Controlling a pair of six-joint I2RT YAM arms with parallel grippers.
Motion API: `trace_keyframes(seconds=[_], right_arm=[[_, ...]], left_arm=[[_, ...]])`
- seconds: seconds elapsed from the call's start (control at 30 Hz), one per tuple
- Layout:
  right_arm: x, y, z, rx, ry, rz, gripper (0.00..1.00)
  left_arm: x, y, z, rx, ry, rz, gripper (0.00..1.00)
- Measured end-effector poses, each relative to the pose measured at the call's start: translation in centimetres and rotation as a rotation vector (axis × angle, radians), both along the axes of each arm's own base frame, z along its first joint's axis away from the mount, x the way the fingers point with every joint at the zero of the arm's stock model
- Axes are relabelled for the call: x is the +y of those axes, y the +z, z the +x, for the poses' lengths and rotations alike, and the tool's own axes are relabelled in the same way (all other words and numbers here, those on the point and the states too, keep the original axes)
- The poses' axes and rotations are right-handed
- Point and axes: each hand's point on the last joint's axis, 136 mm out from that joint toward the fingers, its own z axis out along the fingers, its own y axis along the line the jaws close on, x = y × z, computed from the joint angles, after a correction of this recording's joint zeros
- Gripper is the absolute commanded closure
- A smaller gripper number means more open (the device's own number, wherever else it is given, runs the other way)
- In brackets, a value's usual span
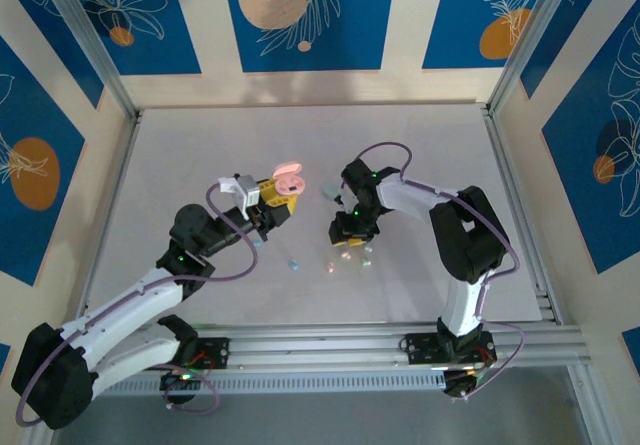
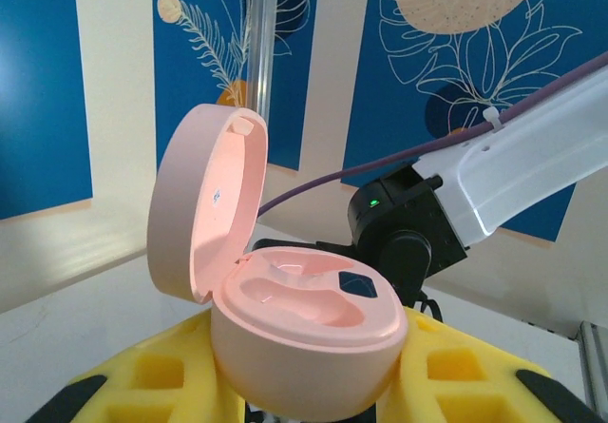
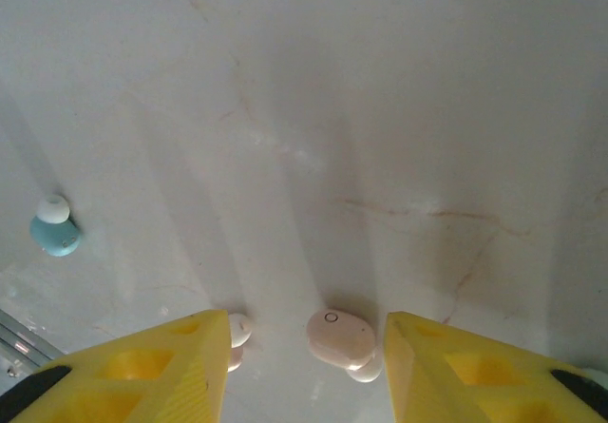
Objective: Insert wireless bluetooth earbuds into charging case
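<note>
The left arm stretched in from the near left, and the left gripper [image 2: 304, 385] was clamped on the pink charging case [image 2: 304, 323], whose lid stood open. Nearer the bases than that case, a blue earbud [image 3: 54, 228] lay loose on the worktop [image 3: 380, 109]. Right of the case, the right arm bent steeply down, and the right gripper [image 3: 302, 366] stood open astride a pink earbud [image 3: 339, 336], with a pale earbud [image 3: 237, 330] just beside one finger.

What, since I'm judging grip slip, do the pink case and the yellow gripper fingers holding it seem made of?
Pink case: apparently hard moulded plastic, smooth satin finish, soft highlights on the lid. Yellow fingers: matte, with square recesses; probably plastic, possibly rubbery.
</note>
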Motion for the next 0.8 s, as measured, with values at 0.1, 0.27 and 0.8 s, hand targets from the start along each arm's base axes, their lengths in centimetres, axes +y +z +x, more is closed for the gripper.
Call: trace_keyframes(seconds=[0.1,0.27,0.8], right_arm=[[-0.1,-0.5,0.1,0.009,0.005,-0.005,0.52],[-0.2,-1.2,-0.1,0.024,0.015,-0.014,0.54],[1.0,-1.0,-1.3,0.075,0.038,0.041,0.57]], left_arm=[[0.0,0.0,0.0,0.0,0.0,0.0,0.71],[0.0,0.0,0.0,0.001,0.0,0.0,0.71],[0.0,-0.2,0.0,0.007,0.0,0.005,0.71]])
